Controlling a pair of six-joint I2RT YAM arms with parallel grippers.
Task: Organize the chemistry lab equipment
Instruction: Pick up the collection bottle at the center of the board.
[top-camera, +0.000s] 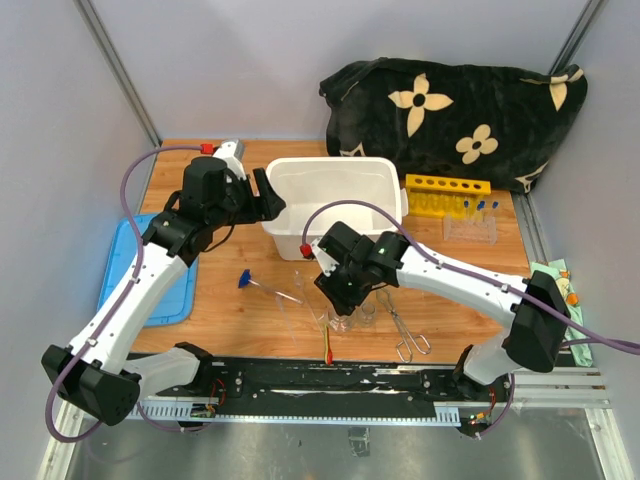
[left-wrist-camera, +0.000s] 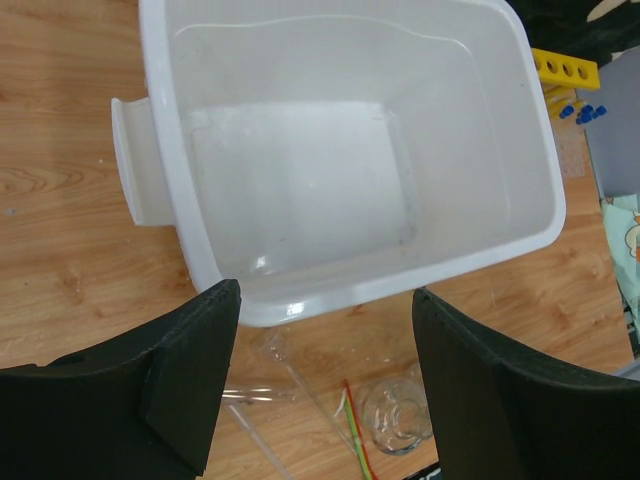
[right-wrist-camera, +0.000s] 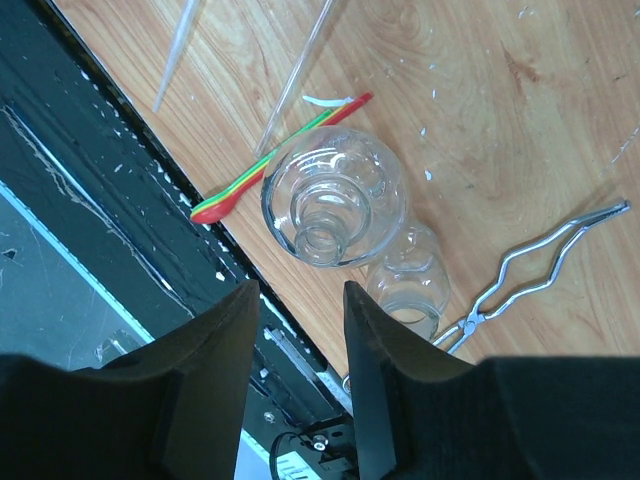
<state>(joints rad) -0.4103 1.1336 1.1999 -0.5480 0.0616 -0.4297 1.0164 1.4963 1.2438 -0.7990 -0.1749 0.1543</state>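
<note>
glass beakers (right-wrist-camera: 335, 195) round, clear; metal tongs (right-wrist-camera: 545, 265) thin, bent.

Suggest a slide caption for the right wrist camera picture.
Right gripper hovering open over two small glass flasks, beside a red-tipped stick and metal tongs on the wooden table.

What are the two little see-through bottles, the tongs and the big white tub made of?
The little bottles look like clear glass: you can see straight through them, and their rims shine. The tongs look like bare metal wire, silvery and glossy. The white tub is probably smooth plastic, since its walls let a little light through and carry soft highlights.
</note>
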